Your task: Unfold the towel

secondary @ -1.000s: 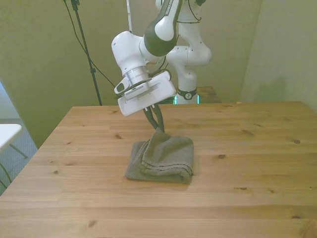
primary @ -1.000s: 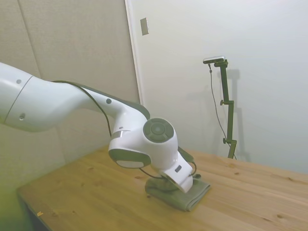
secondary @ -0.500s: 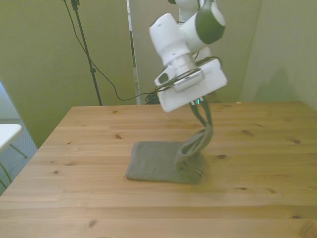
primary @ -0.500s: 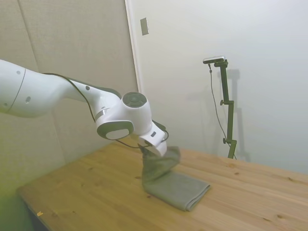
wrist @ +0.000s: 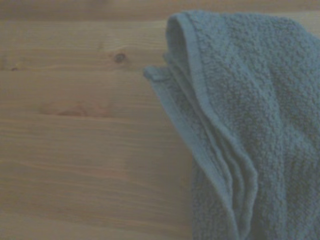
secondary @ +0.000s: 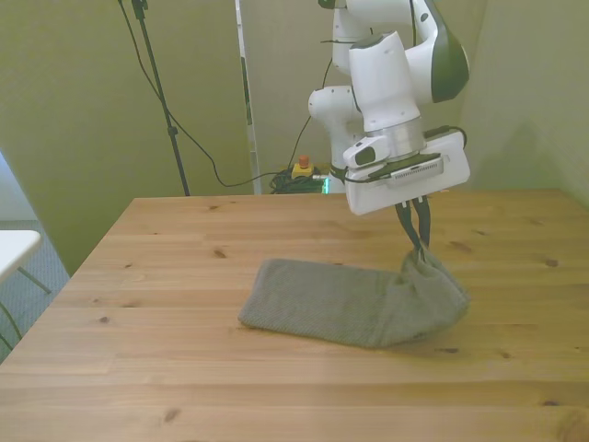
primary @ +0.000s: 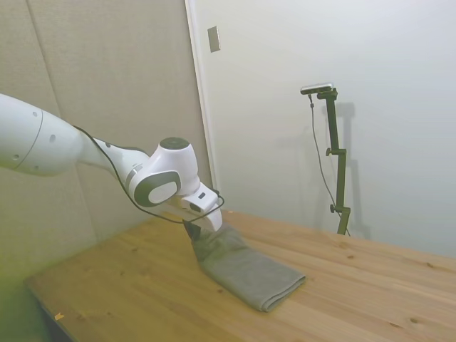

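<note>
The gripper (secondary: 420, 247) was clenched on the towel (secondary: 354, 301), its two dark fingers (secondary: 424, 230) pinched together on one end of the cloth and holding that end just above the table (secondary: 184, 368). In the front view the held end sat at the front view's right, under the white hand of the arm (secondary: 396, 92), and from there the towel sloped down and stretched toward the front view's left, lying flat on the wood over most of its length. It lay about midway between the near and far edges of the table, somewhat to the front view's right of centre.

In the side view the arm (primary: 85, 153) reached in from the left and the gripper (primary: 194, 229) met the towel (primary: 246, 269) at its raised far end, while the rest ran down toward the near right and rested on the table (primary: 370, 285). The free end looked rounded and thick.

The wrist view showed the towel (wrist: 260, 115) from close by, its looped texture clear, with several hemmed edges stacked side by side along one border, so the cloth was still layered there. Bare planks of the table (wrist: 75, 125) with a small knot filled the rest.
</note>
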`<state>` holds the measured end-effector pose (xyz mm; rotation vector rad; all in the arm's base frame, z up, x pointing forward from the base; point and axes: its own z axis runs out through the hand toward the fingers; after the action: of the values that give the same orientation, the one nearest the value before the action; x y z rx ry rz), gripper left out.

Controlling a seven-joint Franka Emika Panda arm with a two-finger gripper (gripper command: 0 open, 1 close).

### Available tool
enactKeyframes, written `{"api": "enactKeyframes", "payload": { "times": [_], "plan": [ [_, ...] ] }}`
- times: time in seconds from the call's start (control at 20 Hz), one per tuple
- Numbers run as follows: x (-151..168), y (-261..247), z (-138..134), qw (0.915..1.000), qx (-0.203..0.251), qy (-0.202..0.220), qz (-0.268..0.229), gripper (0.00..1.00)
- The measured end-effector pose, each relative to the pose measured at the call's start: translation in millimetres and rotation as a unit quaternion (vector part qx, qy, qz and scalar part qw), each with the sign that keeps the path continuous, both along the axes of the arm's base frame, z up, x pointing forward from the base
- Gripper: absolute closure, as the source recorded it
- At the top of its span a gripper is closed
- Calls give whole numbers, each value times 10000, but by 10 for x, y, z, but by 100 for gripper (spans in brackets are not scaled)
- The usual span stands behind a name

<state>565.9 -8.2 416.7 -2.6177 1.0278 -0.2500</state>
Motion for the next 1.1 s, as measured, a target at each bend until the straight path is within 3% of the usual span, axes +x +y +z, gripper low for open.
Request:
{"api": "enactKeyframes", "payload": {
  "times": [0.7,0.9,1.1],
  "plan": [
    [-66,86,133,9995,-218,-183,152,0],
    [-157,107,309,9978,-653,-94,-54,0],
    [-331,127,443,9878,-1343,463,-643,0]
  ]
}}
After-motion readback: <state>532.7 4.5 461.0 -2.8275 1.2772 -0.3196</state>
